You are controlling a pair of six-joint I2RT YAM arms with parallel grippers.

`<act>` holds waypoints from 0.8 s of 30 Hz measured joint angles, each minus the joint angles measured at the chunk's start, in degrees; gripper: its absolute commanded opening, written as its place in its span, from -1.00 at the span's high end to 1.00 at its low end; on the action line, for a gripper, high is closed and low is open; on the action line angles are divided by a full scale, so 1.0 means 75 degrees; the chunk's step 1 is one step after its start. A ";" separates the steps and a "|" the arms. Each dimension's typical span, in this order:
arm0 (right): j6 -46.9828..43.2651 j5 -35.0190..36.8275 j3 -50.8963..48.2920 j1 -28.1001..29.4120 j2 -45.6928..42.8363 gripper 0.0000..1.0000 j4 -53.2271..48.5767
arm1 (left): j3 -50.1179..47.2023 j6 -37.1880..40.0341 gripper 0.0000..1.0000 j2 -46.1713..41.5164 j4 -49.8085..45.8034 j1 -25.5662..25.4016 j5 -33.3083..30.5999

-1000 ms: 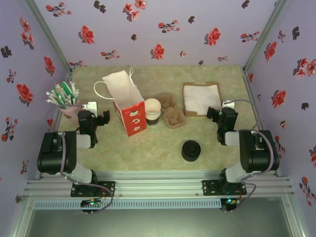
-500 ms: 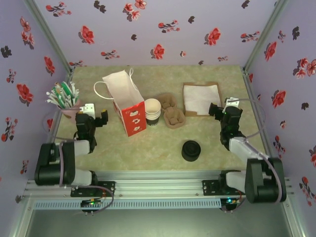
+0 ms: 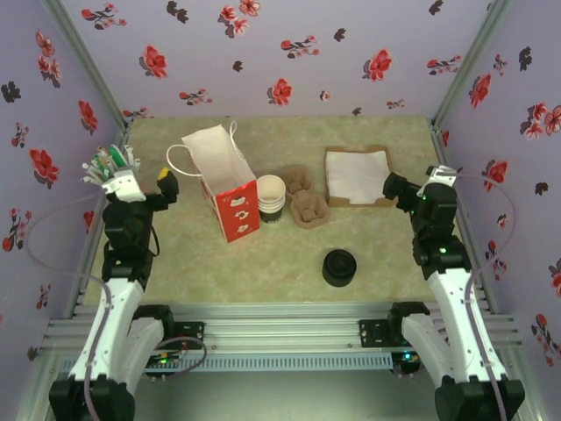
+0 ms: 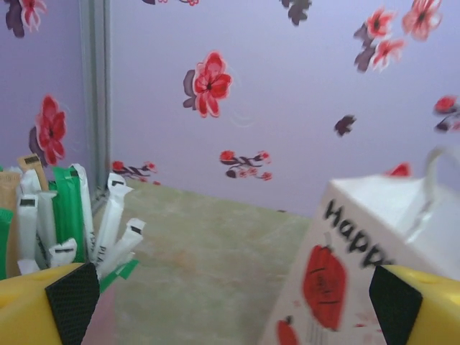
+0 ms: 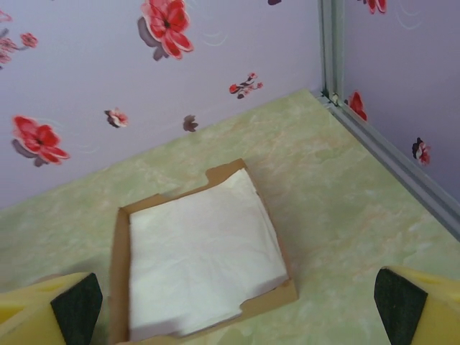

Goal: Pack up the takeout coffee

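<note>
We are taking the black-lidded cup (image 3: 339, 267) for the coffee: it is standing upright, well off to the paper bag's (image 3: 223, 180) near right, closest to the right end effector (image 3: 397, 191). Both it and the left end effector (image 3: 163, 187) are gaping, empty.

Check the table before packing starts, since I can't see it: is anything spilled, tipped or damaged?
Nothing stands out. The paper bag stands upright and open, the lidded coffee cup is upright with no spill around it, and the napkins lie in their cardboard tray, only slightly skewed.
</note>
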 measured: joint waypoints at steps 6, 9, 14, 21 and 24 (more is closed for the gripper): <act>0.0603 -0.0449 0.0962 0.0000 -0.0440 -0.98 -0.2101 | 0.0475 -0.2151 -0.98 -0.1201 -0.2122 -0.0032 0.0822; 0.0877 -0.0889 0.0965 0.0000 -0.0694 -0.98 -0.2739 | 0.0495 -0.2649 -0.98 -0.1620 -0.2780 -0.0032 0.1486; 0.1186 -0.1967 0.0956 0.0000 -0.0772 -0.98 -0.3048 | 0.0490 -0.2722 -0.98 -0.2066 -0.3220 -0.0032 0.2428; 0.1731 -0.3669 0.0571 0.0122 -0.0391 -0.78 -0.2387 | -0.0204 -0.3200 -0.98 -0.2078 -0.3025 -0.0318 0.2914; 0.1958 -0.4019 0.0463 0.0344 -0.0026 -0.67 -0.2022 | -0.0836 -0.3608 -0.98 -0.1853 -0.2821 -0.0391 0.2990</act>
